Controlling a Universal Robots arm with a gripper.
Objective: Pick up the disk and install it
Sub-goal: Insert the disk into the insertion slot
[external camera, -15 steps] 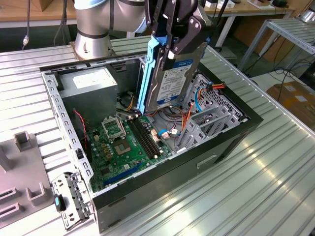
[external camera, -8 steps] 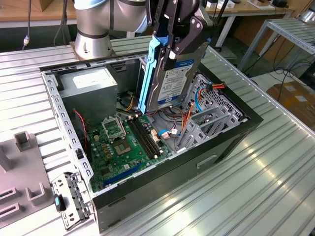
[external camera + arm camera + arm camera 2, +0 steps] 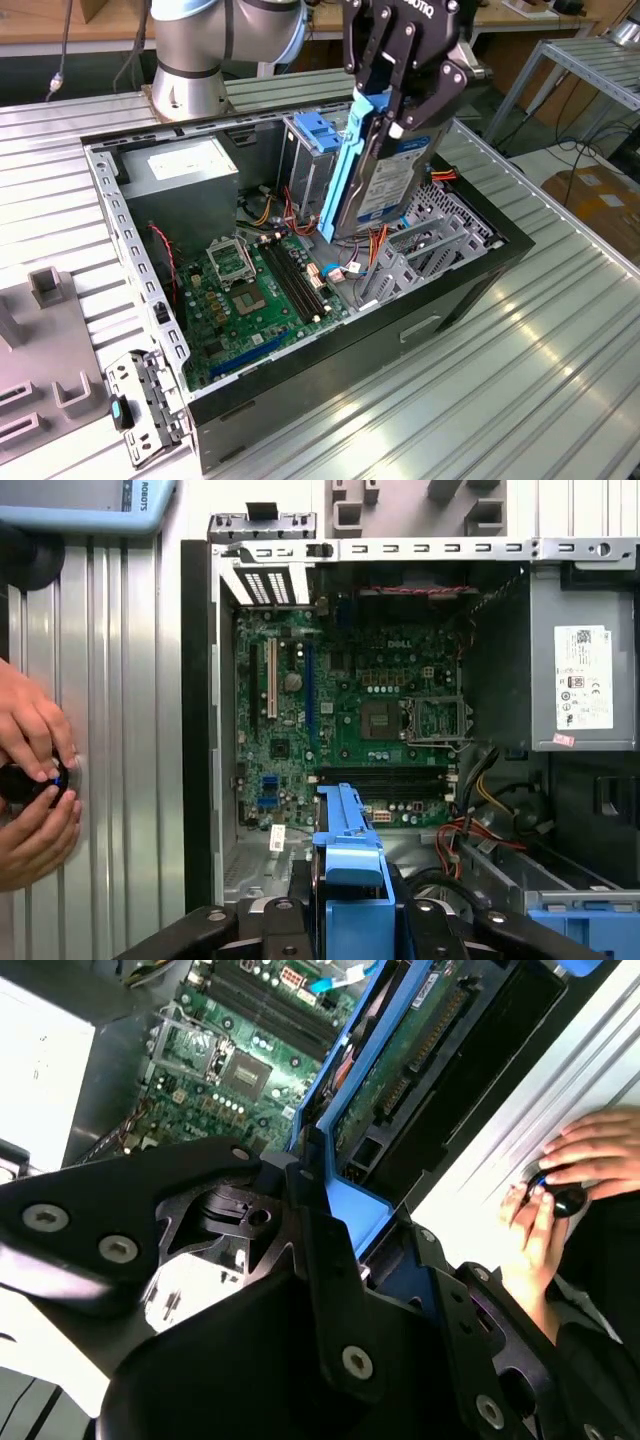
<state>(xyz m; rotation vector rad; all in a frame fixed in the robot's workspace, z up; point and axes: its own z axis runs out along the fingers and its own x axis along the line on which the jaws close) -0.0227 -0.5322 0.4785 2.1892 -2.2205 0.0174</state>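
- At the exterior view's left, grey fixture blocks (image 3: 45, 288) are sitting on the ribbed metal table (image 3: 500, 390). Just beside them, a loose metal bracket (image 3: 142, 405) with a small blue tab is lying near the case's corner.
- The open computer case (image 3: 440, 310) is lying on the table with its open side facing up.
- Inside it, a grey power supply (image 3: 185, 170) is sitting in the far corner toward the exterior view's left, and the green motherboard (image 3: 255, 290) is lying flat on the case floor.
- Behind the case, the arm's base (image 3: 195, 60) is standing on the table.
- A metal drive cage (image 3: 298, 165) is standing at the far side of the case, topped by a blue latch (image 3: 315, 132).
- Just to the right of the cage, the gripper (image 3: 400, 110) is pinching the disk (image 3: 385, 190) by its upper end, with the black fingers (image 3: 440, 90) pressing on opposite sides.
- The disk is hanging on end, tilted, above the case interior, between the drive cage and a perforated metal bay (image 3: 450, 215). Its lower end is hanging close to the coloured cables (image 3: 350, 258); whether it is touching them I cannot tell.
- In the second wrist view the disk's green circuit board (image 3: 415, 1055) is facing the camera, and in both wrist views its blue rail (image 3: 350, 850) is pointing down toward the motherboard.
- Outside the case wall, a person's two hands (image 3: 35, 825) are closing around a small black object (image 3: 25, 780) on the table.
- At the exterior view's right, a cardboard box (image 3: 600, 200) and a metal rack (image 3: 580, 60) are standing beyond the table.
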